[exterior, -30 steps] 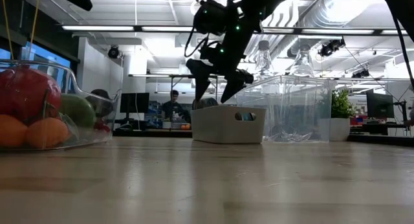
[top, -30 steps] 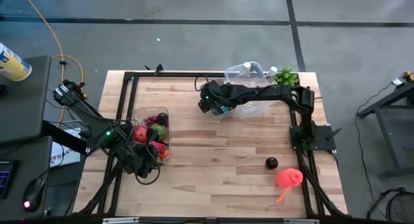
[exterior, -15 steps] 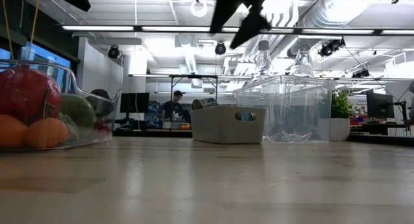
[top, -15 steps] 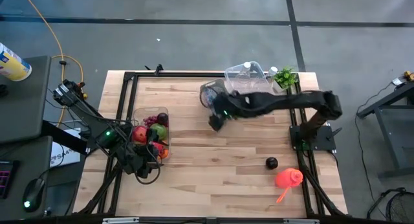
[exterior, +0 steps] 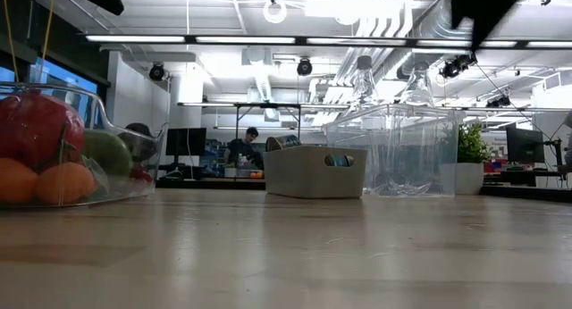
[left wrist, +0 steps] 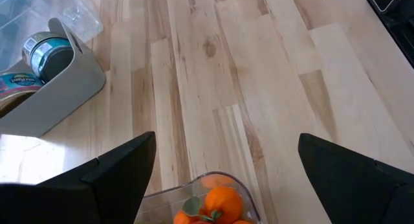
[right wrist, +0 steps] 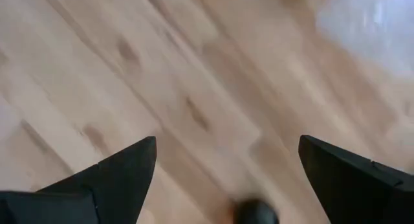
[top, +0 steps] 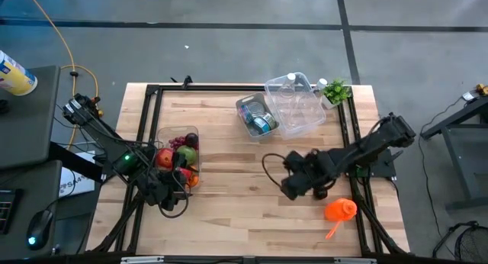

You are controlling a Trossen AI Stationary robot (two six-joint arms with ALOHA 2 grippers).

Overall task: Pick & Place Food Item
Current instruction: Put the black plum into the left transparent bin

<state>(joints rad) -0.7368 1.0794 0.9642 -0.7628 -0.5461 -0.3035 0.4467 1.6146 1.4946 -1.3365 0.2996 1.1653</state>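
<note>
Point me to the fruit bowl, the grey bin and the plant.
fruit bowl (exterior: 134, 179): low view, clear side wall.
grey bin (exterior: 308, 175): low view, front wall.
plant (top: 335, 89): high view, green leaves.

Small dark round food item (right wrist: 254, 212) (kind unclear), resting alone on bare tabletop (right wrist: 162, 88), only its upper edge visible

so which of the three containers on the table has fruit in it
The clear bowl at the left edge, under the left arm; the grey bin holds cans, and the clear tub holds bottles.
</note>
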